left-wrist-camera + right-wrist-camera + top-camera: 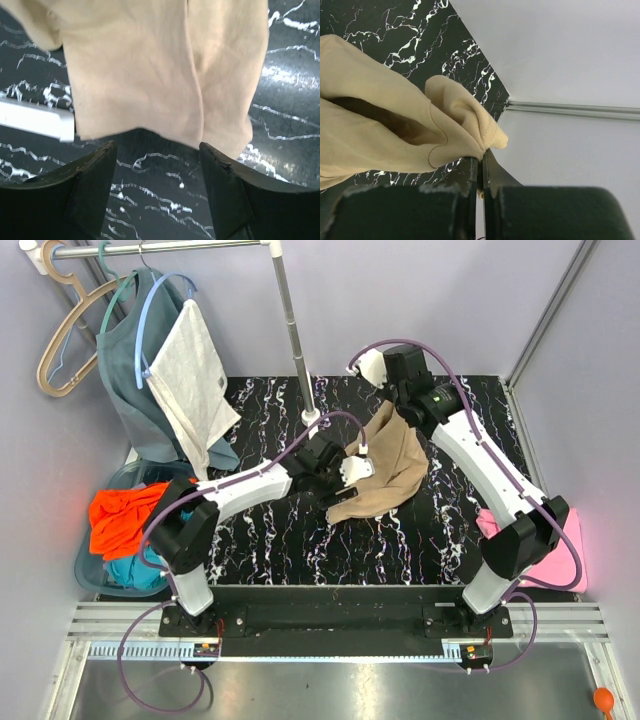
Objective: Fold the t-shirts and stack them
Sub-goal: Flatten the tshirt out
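Note:
The tan t-shirt [385, 468] hangs crumpled over the middle of the black marbled table [290, 540]. My right gripper [392, 403] is shut on its top edge and holds it up; the pinched hem shows in the right wrist view [487, 140]. My left gripper [352, 468] is open beside the shirt's left side, with the tan cloth [160, 75] hanging just beyond its fingertips [102, 160] and nothing between them. The pink t-shirt [572, 550] lies at the table's right edge. The orange t-shirt [125, 518] and the teal t-shirt [135, 572] lie in a basket at the left.
A blue basket [88, 565] stands at the left edge. A clothes rack pole [296, 335] stands on the table at the back, with a grey-teal garment [130, 370] and a light grey cloth [192, 375] on hangers. Grey walls close in at the back, left and right.

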